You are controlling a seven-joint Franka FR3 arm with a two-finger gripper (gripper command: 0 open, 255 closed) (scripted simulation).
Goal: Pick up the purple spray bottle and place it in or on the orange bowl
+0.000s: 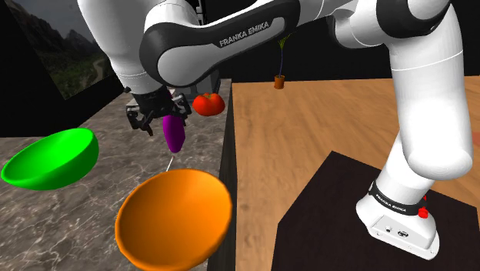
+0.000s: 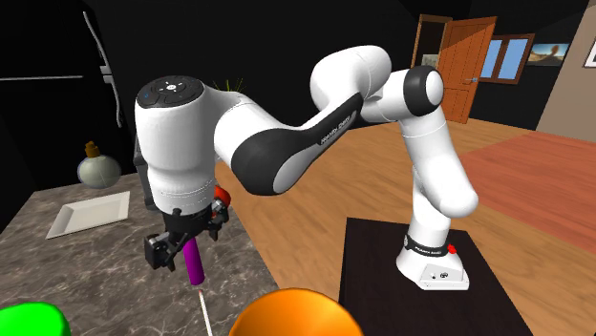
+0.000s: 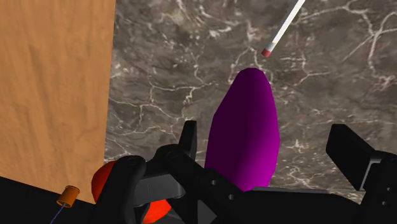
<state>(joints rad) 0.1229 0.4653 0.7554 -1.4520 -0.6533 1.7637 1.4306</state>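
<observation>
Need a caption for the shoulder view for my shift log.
Claw above the stone counter with the purple bottle at its tip, orange bowl nearer the camera, green bowl alongside.

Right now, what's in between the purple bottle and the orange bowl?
A thin white stick lies on the marble counter between the purple bottle and the orange bowl. The shoulder view shows it.
</observation>
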